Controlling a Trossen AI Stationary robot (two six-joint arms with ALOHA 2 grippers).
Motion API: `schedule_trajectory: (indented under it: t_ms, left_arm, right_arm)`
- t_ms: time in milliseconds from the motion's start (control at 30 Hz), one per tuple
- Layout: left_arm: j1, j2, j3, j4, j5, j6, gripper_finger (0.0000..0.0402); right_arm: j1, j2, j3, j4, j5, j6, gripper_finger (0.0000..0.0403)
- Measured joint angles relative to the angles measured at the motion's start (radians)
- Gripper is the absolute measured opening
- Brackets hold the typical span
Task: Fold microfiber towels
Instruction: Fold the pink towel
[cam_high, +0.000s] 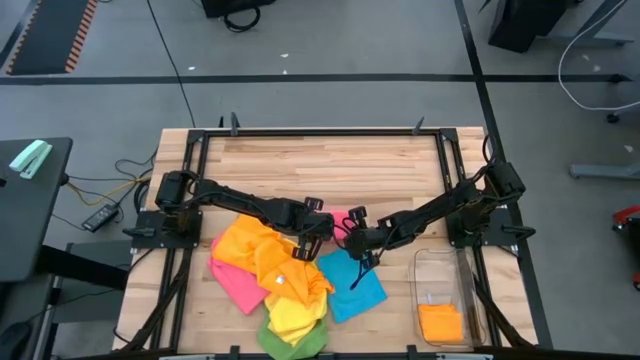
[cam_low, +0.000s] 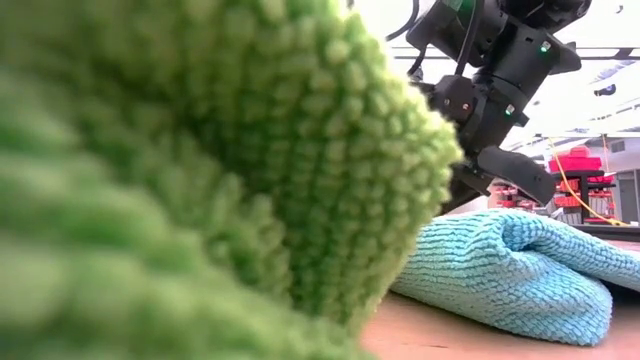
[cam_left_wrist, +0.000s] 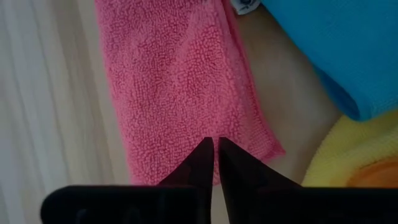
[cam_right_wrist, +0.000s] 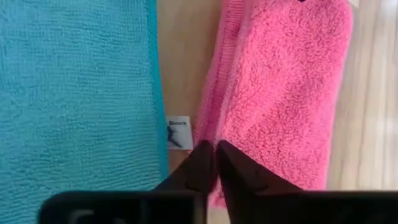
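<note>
A pink microfiber towel, folded into a narrow strip, lies flat on the table between my two grippers. My left gripper is shut, its tips over one end of the strip. My right gripper is shut over the other end, beside the towel's white label. Near the front lie loose towels in a heap: orange, another pink one, yellow, green and blue. My left gripper's shut fingertips slant down over the end of the pink strip, which lies flat and unpuckered; whether they touch it I cannot tell. My right gripper's shut fingertips slant down over the strip's long folded edge near the label; I cannot tell whether they touch it.
A clear plastic bin stands at the front right with a folded orange towel inside. In the low view the green towel fills the foreground and the blue towel lies behind it. Bare wood lies toward the far edge.
</note>
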Motion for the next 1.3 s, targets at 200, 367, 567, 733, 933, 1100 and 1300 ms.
schedule_trajectory:
  t_ms: [200,367,567,733,933,1100,1300]
  left_arm:
    - [-0.007,0.000,0.000,-0.034,0.000,-0.006,0.0019]
    - [-0.007,0.000,0.000,-0.061,0.000,-0.007,0.0017]
    - [-0.013,-0.035,-0.002,-0.025,0.035,0.006,0.0013]
    - [-0.014,-0.038,-0.001,0.046,0.106,0.033,0.0006]
    - [-0.012,-0.029,-0.078,0.227,0.106,0.035,0.0018]
    - [-0.009,-0.039,-0.178,0.321,0.105,0.037,0.0008]
    - [0.016,-0.150,-0.261,0.418,0.104,0.059,0.0018]
  right_arm:
    - [0.000,-0.001,0.000,-0.001,-0.027,0.067,0.0115]
    - [-0.010,-0.067,-0.001,-0.033,-0.032,0.114,0.0148]
    - [-0.013,-0.176,-0.046,-0.024,-0.037,0.165,0.0156]
    - [-0.024,-0.207,-0.133,0.104,-0.048,0.168,0.0156]
    - [-0.068,-0.220,-0.182,0.119,-0.134,0.166,0.0157]
    - [-0.085,-0.231,-0.219,0.157,-0.173,0.159,0.0153]
    - [-0.093,-0.234,-0.222,0.230,-0.215,0.130,0.0140]
